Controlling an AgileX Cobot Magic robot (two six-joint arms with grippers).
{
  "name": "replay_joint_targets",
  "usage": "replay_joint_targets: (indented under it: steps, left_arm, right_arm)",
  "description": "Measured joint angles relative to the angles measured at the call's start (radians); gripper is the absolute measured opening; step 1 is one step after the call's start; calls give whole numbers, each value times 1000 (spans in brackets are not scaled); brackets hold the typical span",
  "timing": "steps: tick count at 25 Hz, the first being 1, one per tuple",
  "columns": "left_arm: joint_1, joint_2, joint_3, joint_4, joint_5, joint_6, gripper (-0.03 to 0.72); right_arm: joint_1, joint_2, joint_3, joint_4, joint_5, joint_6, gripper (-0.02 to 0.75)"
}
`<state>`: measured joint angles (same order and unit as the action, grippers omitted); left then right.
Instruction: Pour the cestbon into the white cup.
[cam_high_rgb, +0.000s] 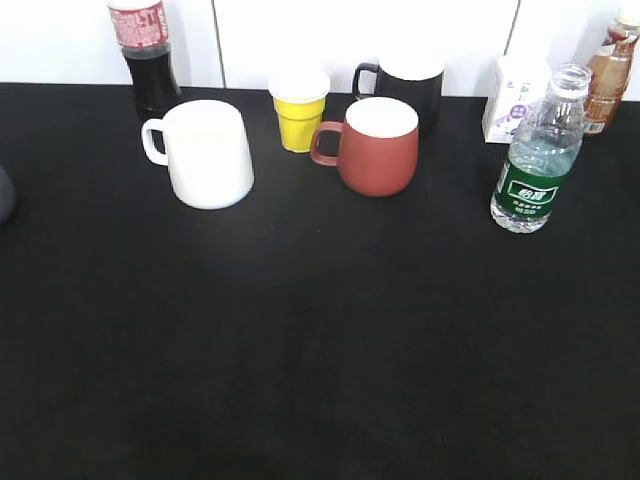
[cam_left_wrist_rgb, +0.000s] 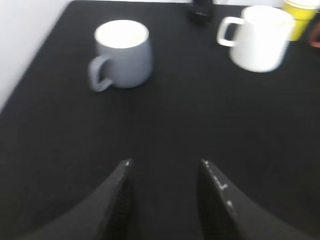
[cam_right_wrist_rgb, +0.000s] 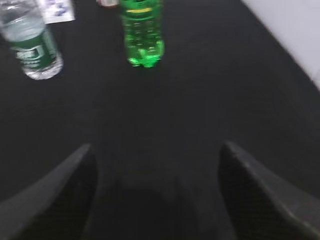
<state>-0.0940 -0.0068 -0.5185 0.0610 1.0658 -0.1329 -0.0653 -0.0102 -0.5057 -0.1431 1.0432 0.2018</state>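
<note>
The cestbon, a clear ribbed bottle with a dark green label and no cap, stands upright at the right of the black table. It also shows at the top left of the right wrist view. The white cup stands upright at the left, handle to the left; it also shows in the left wrist view. My left gripper is open and empty over bare table, well short of the white cup. My right gripper is open wide and empty, well short of the cestbon. Neither gripper shows in the exterior view.
A red-brown mug, a small yellow cup, a black mug, a cola bottle, a white carton and a brown drink bottle stand along the back. A grey mug and a green bottle stand at the sides.
</note>
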Motion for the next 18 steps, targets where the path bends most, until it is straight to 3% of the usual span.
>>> replay_joint_targets:
  steps: [2, 18]
  left_arm:
    - [31, 0, 0, 0, 0, 0, 321]
    - [32, 0, 0, 0, 0, 0, 285]
  right_arm:
    - [-3, 0, 0, 0, 0, 0, 575]
    - [-3, 0, 0, 0, 0, 0, 575]
